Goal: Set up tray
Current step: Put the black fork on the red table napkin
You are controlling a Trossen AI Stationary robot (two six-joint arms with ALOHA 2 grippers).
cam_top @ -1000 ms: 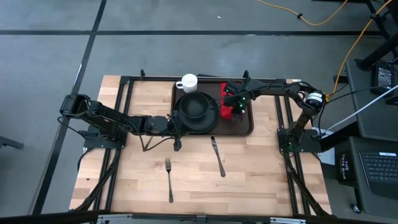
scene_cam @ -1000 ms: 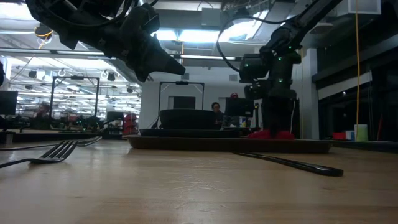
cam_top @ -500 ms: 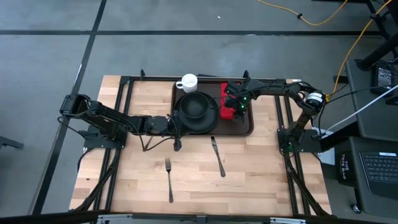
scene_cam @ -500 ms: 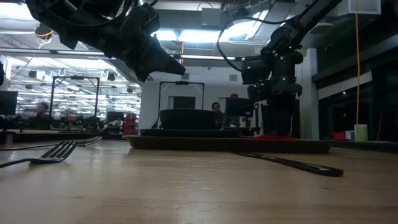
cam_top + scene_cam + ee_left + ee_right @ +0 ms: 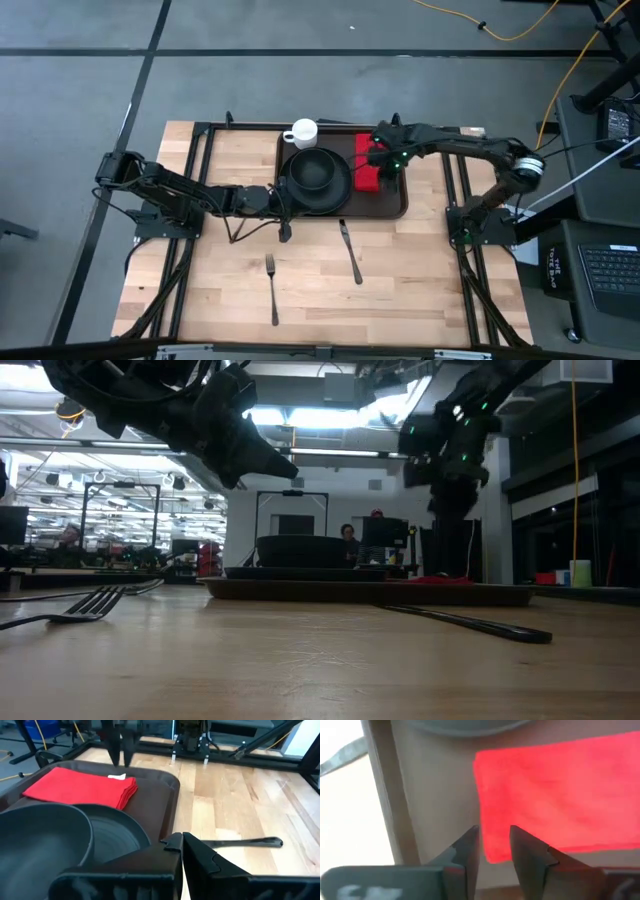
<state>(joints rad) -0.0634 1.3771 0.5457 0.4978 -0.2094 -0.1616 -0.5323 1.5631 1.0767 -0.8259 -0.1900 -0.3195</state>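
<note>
The dark brown tray sits at the table's far middle. On it are a round black plate with a dark bowl, a white mug and a folded red napkin lying flat. My right gripper hangs open just above the napkin's near corner, fingers pointing down with nothing between them. My left gripper is shut and hovers over the tray's near left corner, well above the table.
A knife and a fork lie on the bare wood nearer the table's front edge. Black frame rails run along both sides of the table.
My right gripper has risen straight up off the red napkin. The napkin, which stood bunched up under the fingers a second ago, now lies flat on the tray.
</note>
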